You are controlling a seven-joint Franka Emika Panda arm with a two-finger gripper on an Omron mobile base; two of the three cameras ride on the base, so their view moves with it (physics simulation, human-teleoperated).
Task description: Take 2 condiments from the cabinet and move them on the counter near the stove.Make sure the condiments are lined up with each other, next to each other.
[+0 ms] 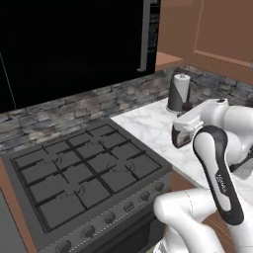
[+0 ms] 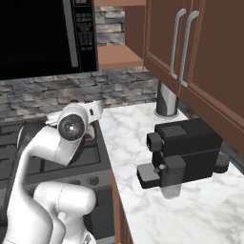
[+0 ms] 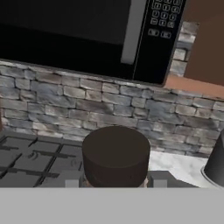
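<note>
My gripper (image 3: 116, 183) is shut on the squat dark brown condiment bottle, whose body sits between the two fingertips in the hand view. The bottle stands upright, and I cannot see its base or whether it rests on anything. It is held over the seam where the black stove (image 1: 84, 173) meets the white marble counter (image 1: 148, 126), facing the stone backsplash. In the right base view a brown sliver of the bottle (image 2: 90, 138) shows under my white hand, at the stove's right edge. The cabinet (image 2: 190, 52) hangs on the right with its doors shut.
A black microwave (image 1: 74, 44) hangs over the stove. A paper towel roll on a dark holder (image 1: 178, 91) stands at the back of the counter. A black coffee machine (image 2: 186, 152) sits further right on the counter, with bare marble between it and the stove.
</note>
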